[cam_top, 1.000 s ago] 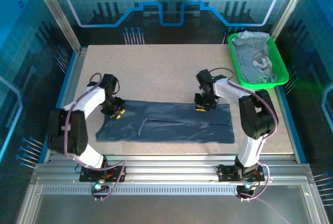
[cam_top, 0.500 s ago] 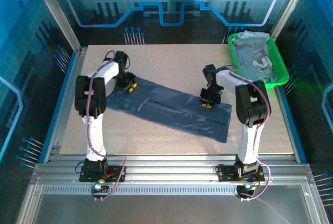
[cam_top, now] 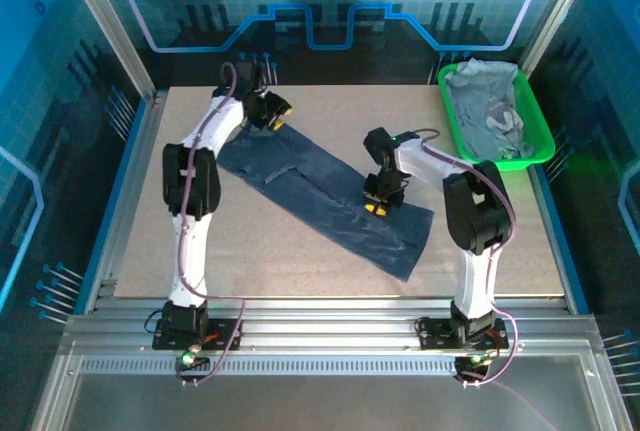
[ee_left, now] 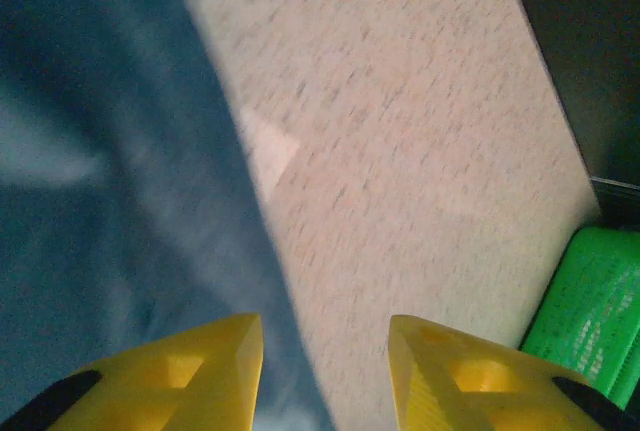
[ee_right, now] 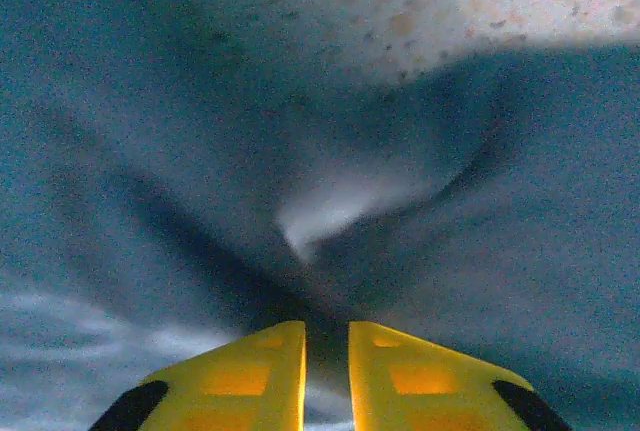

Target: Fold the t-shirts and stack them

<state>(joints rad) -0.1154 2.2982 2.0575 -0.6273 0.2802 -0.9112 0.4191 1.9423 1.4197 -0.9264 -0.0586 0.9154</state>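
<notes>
Slate-blue t-shirt (cam_top: 320,191) is lying diagonally on the counter (cam_top: 330,116).
Right fingers (ee_right: 250,371) are pinching it; left fingers (ee_left: 190,381) are hovering, spread apart, at its 11 o'clock end.

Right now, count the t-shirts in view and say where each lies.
2 at least: a dark shirt spread diagonally on the table, and a pale heap in the green tray that may hide more.

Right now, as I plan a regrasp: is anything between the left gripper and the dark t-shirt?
Nothing visible does. The left gripper is open right over the dark t-shirt at its edge, with bare table beside it. The right gripper pinches the cloth further along; the green tray sits off to the side.
</notes>
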